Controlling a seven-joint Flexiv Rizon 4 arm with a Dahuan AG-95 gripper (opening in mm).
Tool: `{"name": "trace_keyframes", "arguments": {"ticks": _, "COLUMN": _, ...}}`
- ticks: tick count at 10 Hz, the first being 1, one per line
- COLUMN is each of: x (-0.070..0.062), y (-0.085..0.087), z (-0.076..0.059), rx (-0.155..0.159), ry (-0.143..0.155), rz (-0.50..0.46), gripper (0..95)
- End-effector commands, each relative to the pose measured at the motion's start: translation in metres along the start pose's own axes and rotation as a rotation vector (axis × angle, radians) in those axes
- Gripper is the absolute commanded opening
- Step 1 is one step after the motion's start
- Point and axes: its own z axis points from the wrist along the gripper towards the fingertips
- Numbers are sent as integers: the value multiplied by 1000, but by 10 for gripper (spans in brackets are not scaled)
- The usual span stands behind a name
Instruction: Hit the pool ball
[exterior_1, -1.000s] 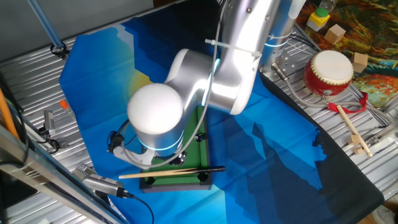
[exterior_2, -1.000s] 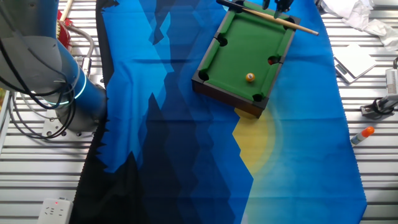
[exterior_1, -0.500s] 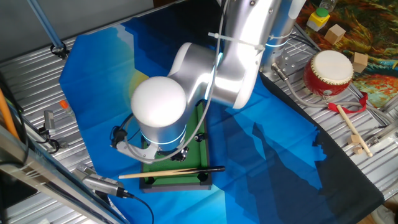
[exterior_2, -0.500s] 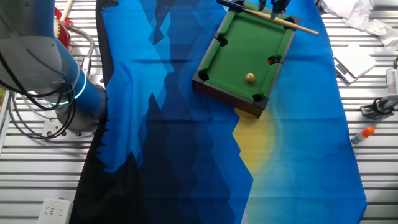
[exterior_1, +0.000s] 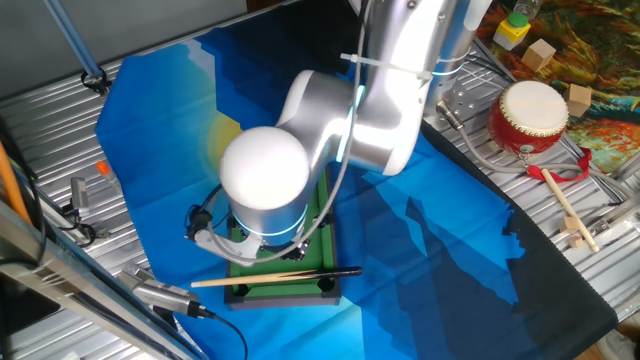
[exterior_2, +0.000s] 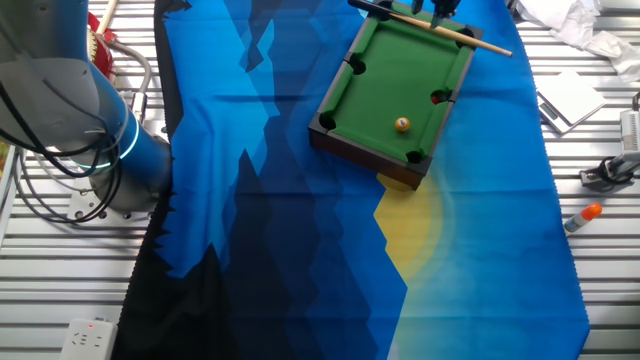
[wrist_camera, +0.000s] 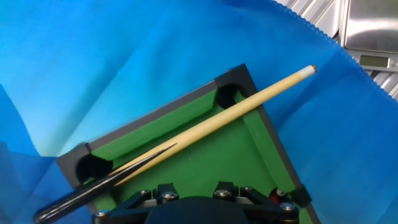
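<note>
The pool ball (exterior_2: 402, 124), tiny, glossy and orange, rests on the green felt of the toy pool table (exterior_2: 385, 75) toward its near end. A wooden cue (exterior_2: 440, 27) with a dark butt lies across the table's far end; it also shows in the hand view (wrist_camera: 205, 127) and in the one fixed view (exterior_1: 275, 277). My gripper (exterior_2: 438, 6) hangs just above the cue at the frame's top edge. In the hand view my gripper (wrist_camera: 194, 188) shows its two fingers apart over the felt, holding nothing. The arm hides the ball in the one fixed view.
A tiny red ball (wrist_camera: 275, 198) sits by a side pocket. The table stands on a blue cloth (exterior_2: 280, 200). A red drum (exterior_1: 530, 115), drumstick (exterior_1: 565, 210) and wooden blocks (exterior_1: 545, 55) lie to the right. A marker (exterior_2: 583, 215) and metal tools (exterior_2: 612, 170) lie beside the cloth.
The arm has shifted a little to the right over the toy table in the one fixed view. The ball and the cue have not moved.
</note>
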Motion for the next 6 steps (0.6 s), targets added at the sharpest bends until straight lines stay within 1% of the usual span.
{"name": "trace_keyframes", "arguments": {"ticks": 1, "x": 1, "y": 1, "z": 1, "rx": 2, "ry": -6, "rz": -22, "gripper": 380}}
{"name": "trace_keyframes", "arguments": {"ticks": 3, "x": 1, "y": 1, "z": 1, "rx": 7, "ry": -7, "rz": -49, "gripper": 380}}
{"name": "trace_keyframes", "arguments": {"ticks": 5, "x": 1, "y": 1, "z": 1, "rx": 15, "ry": -11, "rz": -105, "gripper": 380}}
{"name": "trace_keyframes", "arguments": {"ticks": 6, "x": 1, "y": 1, "z": 1, "rx": 21, "ry": -7, "rz": -125, "gripper": 380}}
